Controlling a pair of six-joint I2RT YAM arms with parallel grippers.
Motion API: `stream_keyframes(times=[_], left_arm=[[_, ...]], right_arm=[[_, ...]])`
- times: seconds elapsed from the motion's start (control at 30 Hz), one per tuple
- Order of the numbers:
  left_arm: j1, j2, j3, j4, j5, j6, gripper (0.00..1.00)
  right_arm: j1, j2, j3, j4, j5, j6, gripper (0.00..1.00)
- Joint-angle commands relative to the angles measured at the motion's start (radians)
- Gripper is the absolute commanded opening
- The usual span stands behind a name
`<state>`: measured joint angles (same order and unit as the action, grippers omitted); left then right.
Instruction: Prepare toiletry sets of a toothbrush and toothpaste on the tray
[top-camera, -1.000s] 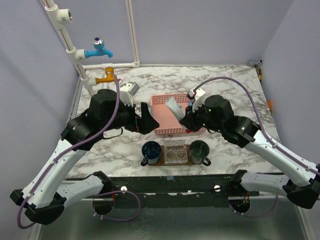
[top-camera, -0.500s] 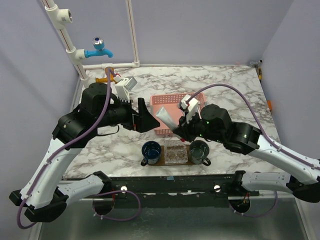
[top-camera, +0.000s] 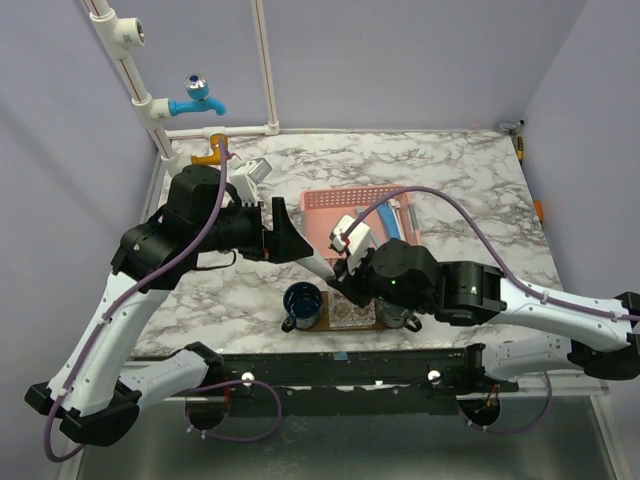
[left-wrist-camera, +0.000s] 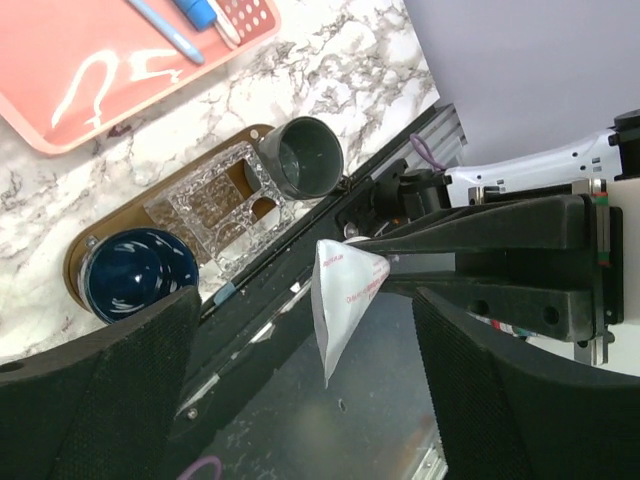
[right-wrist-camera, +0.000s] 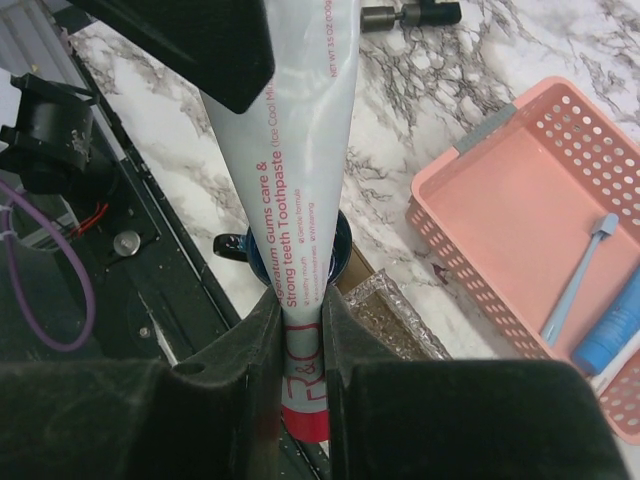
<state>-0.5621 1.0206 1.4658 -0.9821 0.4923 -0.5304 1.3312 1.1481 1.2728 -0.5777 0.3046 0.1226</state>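
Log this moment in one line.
right gripper: shut on toothpaste | left gripper: open, either side of its flat end | toothpaste: in the air, not on tray

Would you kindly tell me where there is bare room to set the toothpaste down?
The table is bare right of the pink basket up to its edge, and in the strip behind the basket. The basket's left half is bare too. The tray is crowded: blue cup, glass dish and grey cup fill it.

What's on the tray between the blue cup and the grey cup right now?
A clear textured dish sits between the blue cup and grey cup on the tray; the left wrist view shows it best.
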Motion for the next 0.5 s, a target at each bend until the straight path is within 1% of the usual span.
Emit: stream_keyframes(times=[0.0, 0.07, 0.23, 0.33, 0.47], left_arm=[[0.023, -0.019, -0.034, 0.003, 0.066, 0.013, 0.82], [0.028, -0.022, -0.040, 0.003, 0.071, 0.017, 0.79], [0.048, -0.029, -0.057, 0.008, 0.105, 0.021, 0.64], [0.055, -0.031, -0.063, 0.015, 0.126, 0.020, 0.60], [0.067, -0.030, -0.068, 0.032, 0.165, 0.011, 0.58]], right_arm=[[0.036, 0.019, 0.034, 0.027, 0.115, -0.006, 0.18], [0.043, 0.021, 0.031, 0.039, 0.130, -0.009, 0.18], [0.055, 0.023, 0.031, 0.052, 0.151, -0.013, 0.18], [0.062, 0.028, 0.035, 0.054, 0.154, -0.014, 0.18], [0.075, 0.041, 0.039, 0.054, 0.161, -0.017, 0.18]])
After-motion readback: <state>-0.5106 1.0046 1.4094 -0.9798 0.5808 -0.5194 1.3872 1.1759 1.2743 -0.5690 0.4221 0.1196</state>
